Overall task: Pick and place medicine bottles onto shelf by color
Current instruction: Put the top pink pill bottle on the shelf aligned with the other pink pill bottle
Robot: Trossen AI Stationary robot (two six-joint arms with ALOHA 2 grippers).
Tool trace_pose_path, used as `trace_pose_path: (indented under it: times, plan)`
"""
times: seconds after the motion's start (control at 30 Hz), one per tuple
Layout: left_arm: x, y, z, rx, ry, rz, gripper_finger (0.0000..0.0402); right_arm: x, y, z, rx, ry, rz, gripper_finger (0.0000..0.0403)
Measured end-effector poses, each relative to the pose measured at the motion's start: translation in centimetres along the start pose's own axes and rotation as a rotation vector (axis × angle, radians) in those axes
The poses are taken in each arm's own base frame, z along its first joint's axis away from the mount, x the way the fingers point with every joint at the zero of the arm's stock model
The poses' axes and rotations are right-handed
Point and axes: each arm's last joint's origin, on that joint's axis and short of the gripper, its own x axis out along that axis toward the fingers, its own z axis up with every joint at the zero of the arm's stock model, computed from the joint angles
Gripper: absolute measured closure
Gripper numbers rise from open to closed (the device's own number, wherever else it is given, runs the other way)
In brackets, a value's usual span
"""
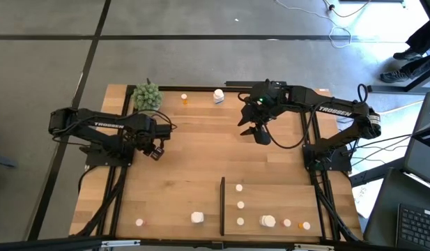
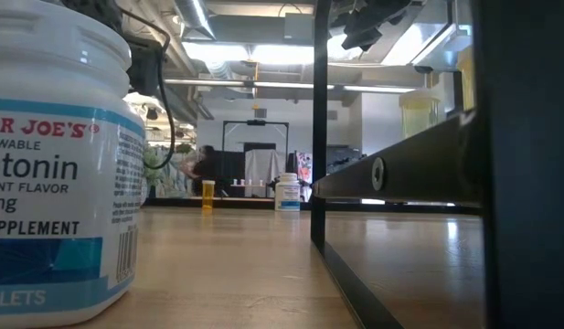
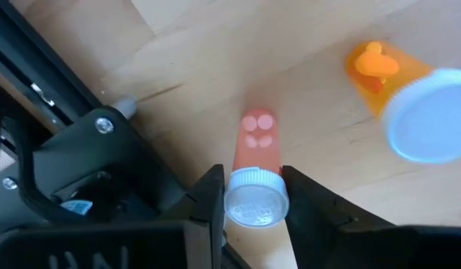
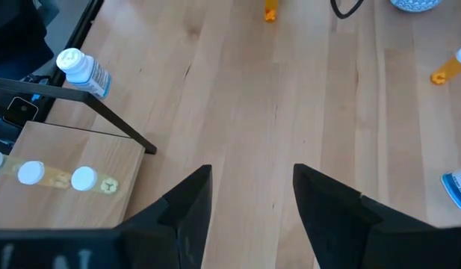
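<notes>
Seen from above in the left wrist view, a small orange medicine bottle [image 3: 257,153] with a white cap stands between the fingers of my left gripper [image 3: 256,196], which points down at the table's left [image 1: 156,150]. Beside it is a second orange bottle [image 3: 409,97]. The light-wood shelf [image 1: 270,195] with its black strip [image 1: 222,206] lies at the near right and carries several white-capped bottles. My right gripper [image 1: 260,132] hangs open above the table's far middle, holding nothing [image 4: 252,179]. My left gripper pinches the orange bottle's white cap [image 3: 255,200] between its two fingers, one on each side. The fingers come from above, pointing down. The bottle stands about upright below them, and its base seems to be on the tabletop.
A green spiky plant ball [image 1: 148,95], an orange bottle [image 1: 185,98] and a white bottle [image 1: 218,95] stand along the far edge. A white bottle and a small white-capped orange bottle sit near the front edge, left of the shelf. A large labelled white bottle [image 2: 53,155] fills the low view's left.
</notes>
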Motion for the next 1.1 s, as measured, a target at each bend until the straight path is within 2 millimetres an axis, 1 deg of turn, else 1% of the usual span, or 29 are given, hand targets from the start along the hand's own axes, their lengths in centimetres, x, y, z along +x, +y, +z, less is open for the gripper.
trace_pose_path:
  times: [0.1, 0.23, 0.37, 0.5, 0.63, 0.77, 0.87, 0.97, 1.1]
  plan:
    - [-0.7, 0.0, 0.0, 0.018, 0.008, 0.010, 0.0308, 0.0, 0.0, 0.0, -0.001, -0.001, 0.000, 0.0215]
    - [-2.2, -0.2, 0.0, 0.056, 0.011, 0.012, 0.0308, 0.0, 0.0, 0.1, -0.002, -0.004, -0.001, 0.0215]
    - [-4.4, -0.5, 0.2, 0.068, -0.007, -0.007, 0.0309, 0.0, 0.0, 0.2, -0.006, -0.022, 0.001, 0.0215]
    - [-7.3, -0.8, 0.2, 0.090, -0.040, -0.024, 0.0309, 0.0, 0.0, 0.3, -0.009, -0.037, 0.034, 0.0215]
    - [-10.6, -1.0, 0.2, 0.098, -0.119, -0.059, 0.0309, 0.0, 0.1, 0.4, -0.013, -0.056, 0.073, 0.0214]
    - [-13.8, -1.2, 0.3, 0.099, -0.229, -0.120, 0.0309, 0.0, 0.1, 0.5, -0.018, -0.068, 0.071, 0.0214]
    - [-16.0, -1.3, 0.4, 0.145, -0.322, -0.179, 0.0309, 0.0, 0.1, 0.6, -0.022, -0.077, 0.069, 0.0214]
    - [-17.6, -1.9, 0.7, 0.189, -0.417, -0.265, 0.0309, 0.0, 0.1, 0.7, -0.023, -0.080, 0.068, 0.0214]
    - [-19.1, -2.5, 1.1, 0.245, -0.522, -0.347, 0.0309, 0.0, 0.1, 0.7, -0.024, -0.082, 0.067, 0.0214]
